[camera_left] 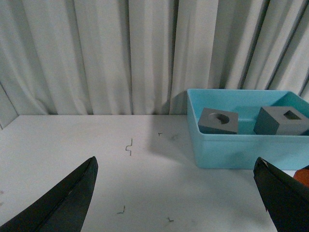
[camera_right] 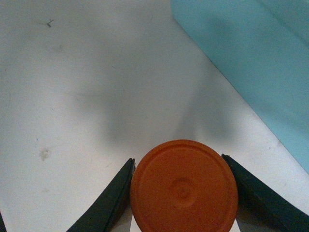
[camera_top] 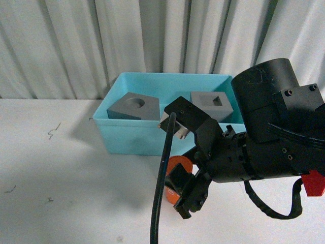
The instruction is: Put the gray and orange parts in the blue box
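While right gripper [camera_top: 184,195] jaws clamp orange cylinder [camera_right: 183,188] just before blue box [camera_top: 132,138]: lift above rim, release in gap between gray cubes [camera_top: 133,108]. Left gripper [camera_left: 175,164] jaws wide.

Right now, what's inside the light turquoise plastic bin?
A matte gray cube with a round recess and one with a square recess. The orange cylinder is outside, in the right claw. The wall of the bin and the right arm hide part of its floor.
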